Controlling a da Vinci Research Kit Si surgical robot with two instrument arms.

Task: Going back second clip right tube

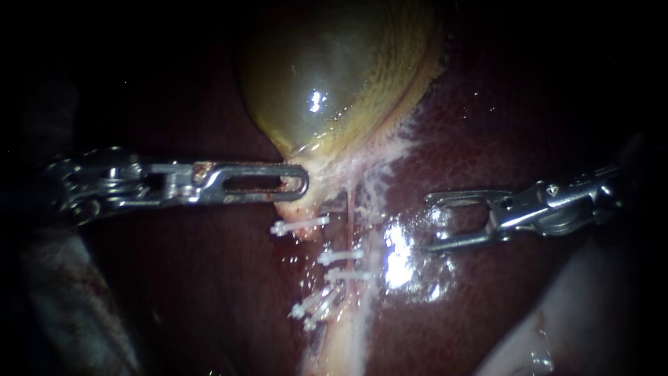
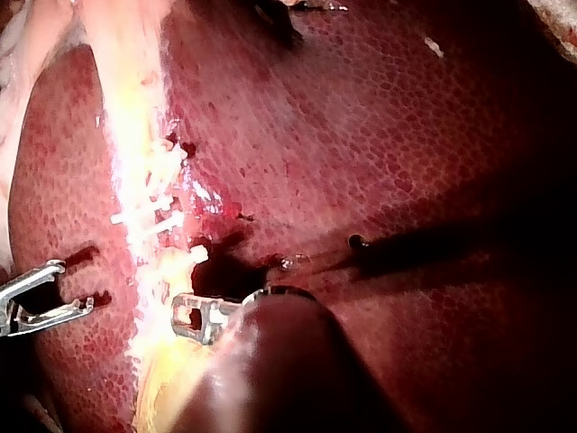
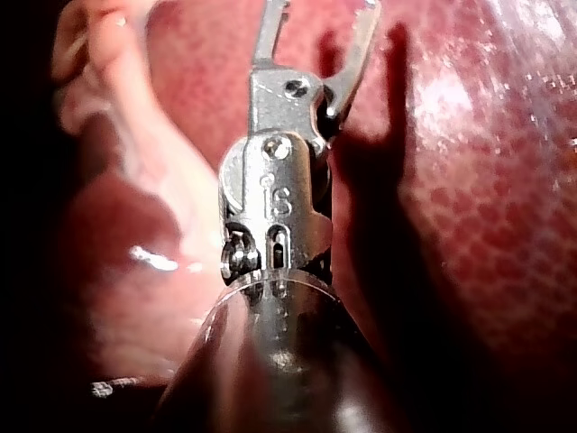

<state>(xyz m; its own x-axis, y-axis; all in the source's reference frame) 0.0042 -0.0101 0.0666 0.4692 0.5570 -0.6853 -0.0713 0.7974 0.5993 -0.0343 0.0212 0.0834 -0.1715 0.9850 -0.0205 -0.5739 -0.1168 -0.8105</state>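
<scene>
The yellow-green gallbladder lies on the dark red liver. My left instrument comes in from the left, its jaws shut on the gallbladder's narrow neck. Below the neck, pale tubes run downward carrying several white clips. Another clip sits just under the left jaws. My right instrument hangs over the liver to the right of the tubes, jaws open and empty. In the right wrist view its jaws spread apart above the liver. The left wrist view shows the clips and the left jaws.
A wet bright patch glints on the liver between the tubes and the right instrument. Pale cloth lies at the lower right and grey cloth at the lower left. In the left wrist view the right instrument stands open beside the clipped tubes.
</scene>
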